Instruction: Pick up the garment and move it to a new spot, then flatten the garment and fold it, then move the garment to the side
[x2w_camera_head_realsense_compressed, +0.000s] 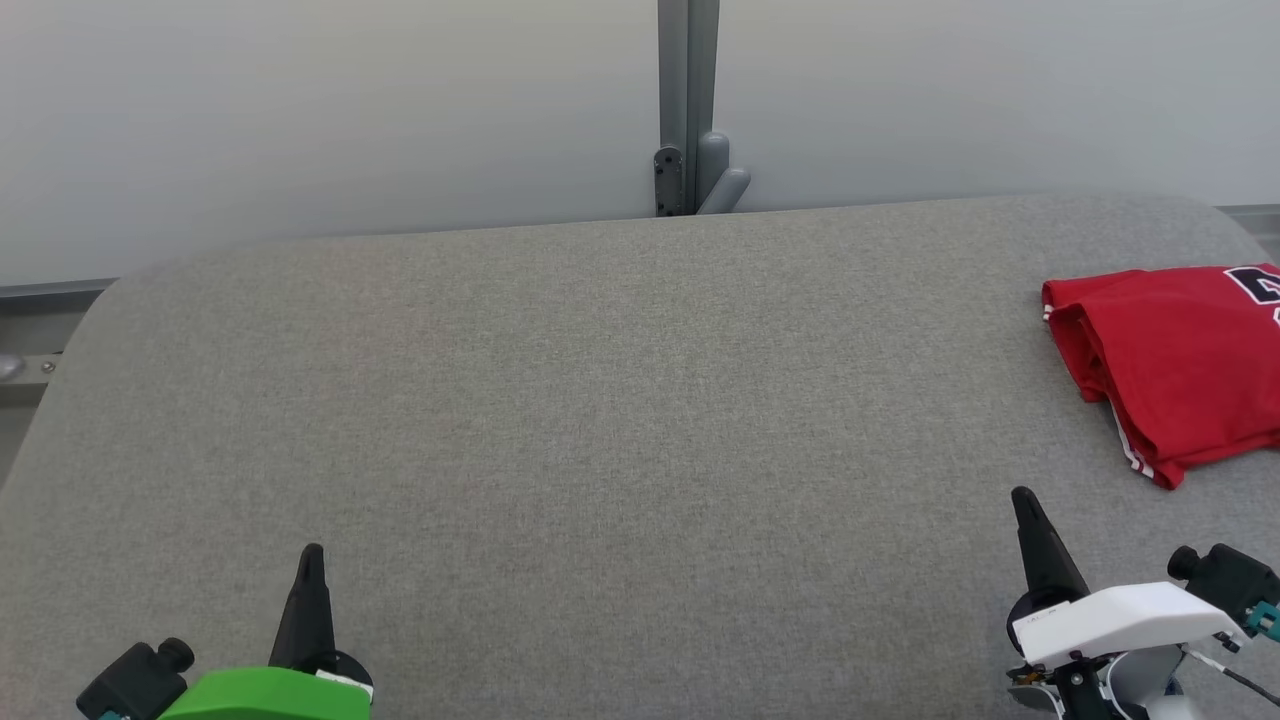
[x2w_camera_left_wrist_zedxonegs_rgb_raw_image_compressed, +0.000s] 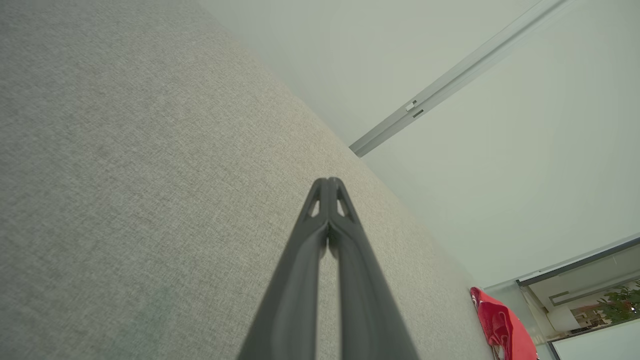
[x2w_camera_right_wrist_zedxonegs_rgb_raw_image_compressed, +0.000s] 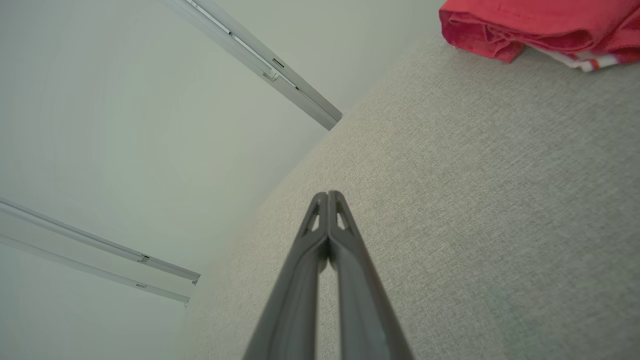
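The garment (x2w_camera_head_realsense_compressed: 1175, 365) is a red jersey with white trim, lying folded at the right edge of the grey padded table (x2w_camera_head_realsense_compressed: 600, 400). It also shows in the left wrist view as a red garment (x2w_camera_left_wrist_zedxonegs_rgb_raw_image_compressed: 502, 327) at the far lower right, and in the right wrist view as a folded garment (x2w_camera_right_wrist_zedxonegs_rgb_raw_image_compressed: 540, 25) at the top right. My right gripper (x2w_camera_head_realsense_compressed: 1022, 496) is shut and empty, a little in front of and to the left of the garment. Near the front left my left gripper (x2w_camera_head_realsense_compressed: 311, 551) is shut too, holding nothing.
A grey post with a bracket (x2w_camera_head_realsense_compressed: 690, 170) stands behind the table's far edge against pale wall panels. The table's rounded corners show at the far left and far right.
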